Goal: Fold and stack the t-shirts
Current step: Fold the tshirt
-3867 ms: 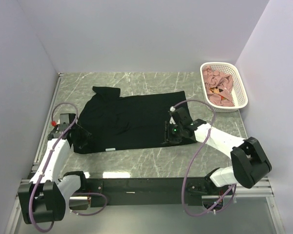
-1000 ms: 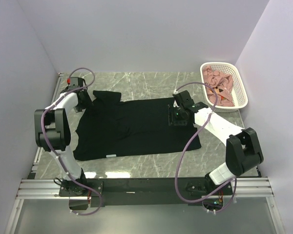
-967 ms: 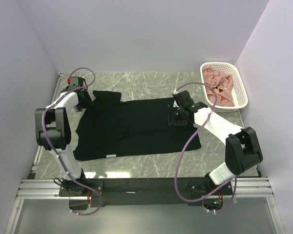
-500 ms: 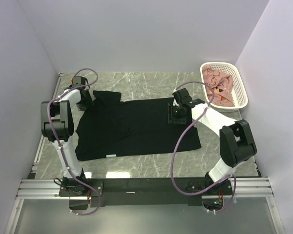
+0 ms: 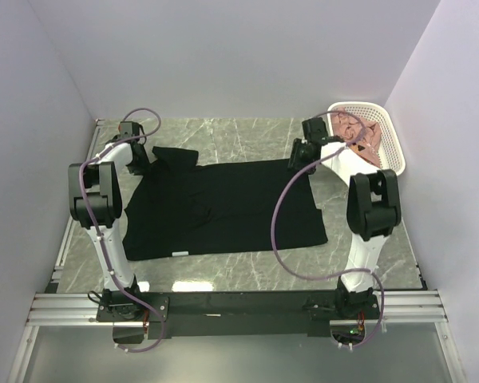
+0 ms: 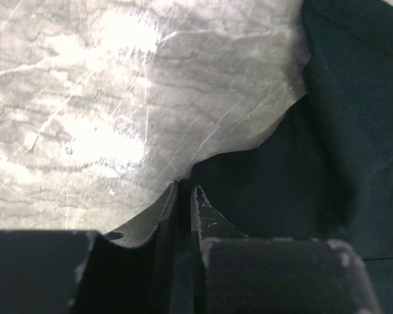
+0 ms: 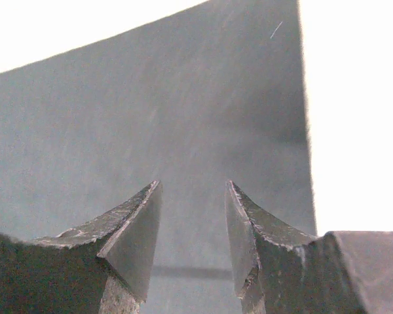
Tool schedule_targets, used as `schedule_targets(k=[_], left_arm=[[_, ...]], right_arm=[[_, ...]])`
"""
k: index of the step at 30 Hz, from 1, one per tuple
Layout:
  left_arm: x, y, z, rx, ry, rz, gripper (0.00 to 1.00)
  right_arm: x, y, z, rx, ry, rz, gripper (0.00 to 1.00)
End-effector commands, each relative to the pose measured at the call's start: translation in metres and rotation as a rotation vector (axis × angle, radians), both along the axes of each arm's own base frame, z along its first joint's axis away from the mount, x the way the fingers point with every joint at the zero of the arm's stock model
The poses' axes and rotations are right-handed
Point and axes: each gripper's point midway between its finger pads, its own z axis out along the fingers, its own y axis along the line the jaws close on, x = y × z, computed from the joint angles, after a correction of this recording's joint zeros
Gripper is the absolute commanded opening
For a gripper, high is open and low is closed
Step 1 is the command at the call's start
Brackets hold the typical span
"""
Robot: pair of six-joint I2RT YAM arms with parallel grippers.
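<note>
The large plain black short-sleeved t-shirt (image 5: 223, 203) lies spread flat at the centre of the grey marble-patterned table (image 5: 239, 134), with its hem toward the right of the frame. This flat layout exposes both far corners for a two-point pick. The left gripper (image 5: 136, 157) sits at the upper-left edge of the garment. In the left wrist view its fingers are drawn together to a thin slit right at the cloth border; whether fabric lies in the slit cannot be told. The right gripper (image 5: 298, 152) sits at the upper-right hem corner, fingers spread and poised over the cloth, gripping nothing. Judgement: both far corners are being secured so that the far edge can be folded toward the near edge. The dusty pink cloth garments (image 5: 358, 128) lie in the white oval plastic lattice basket (image 5: 398, 144) at the upper right, apart from the black t-shirt.
</note>
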Motion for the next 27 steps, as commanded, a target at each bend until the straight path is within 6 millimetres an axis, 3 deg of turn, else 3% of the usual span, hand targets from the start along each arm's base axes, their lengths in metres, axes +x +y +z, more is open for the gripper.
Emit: schedule_targets(k=[1,3,4,9,10,11,13,14,15,27], left_arm=[[-0.014,-0.010,-0.034,-0.028,0.099,-0.041,0.15],[-0.014,-0.011,-0.033,-0.030,0.096,-0.045,0.14],[-0.014,-0.011,-0.034,-0.030,0.099,-0.045,0.14],[-0.014,-0.010,-0.036,-0.027,0.107,-0.045,0.15],[-0.015,-0.010,-0.036,-0.025,0.110,-0.043,0.15],[-0.014,-0.011,-0.036,-0.024,0.109,-0.046,0.15],[-0.016,-0.012,-0.037,-0.018,0.114,-0.049,0.15],[-0.015,-0.012,-0.036,-0.018,0.113,-0.049,0.15],[-0.016,-0.012,-0.037,-0.018,0.117,-0.051,0.15],[-0.017,-0.014,-0.039,-0.009,0.128,-0.059,0.15]], right_arm=[[0.038,-0.019,0.011,-0.020,-0.052,-0.060,0.51],[0.046,-0.029,0.002,-0.042,-0.030,-0.076,0.51],[0.056,-0.032,0.009,-0.047,-0.049,-0.086,0.51],[0.074,-0.044,-0.007,-0.059,-0.014,-0.115,0.51],[0.082,-0.049,-0.001,-0.075,-0.034,-0.133,0.51],[0.084,-0.051,-0.010,-0.082,-0.015,-0.137,0.51],[0.095,-0.051,-0.005,-0.078,-0.028,-0.138,0.51],[0.093,-0.051,-0.016,-0.086,0.008,-0.137,0.51],[0.101,-0.052,-0.010,-0.094,-0.009,-0.143,0.51],[0.109,-0.058,-0.042,-0.114,0.068,-0.148,0.47]])
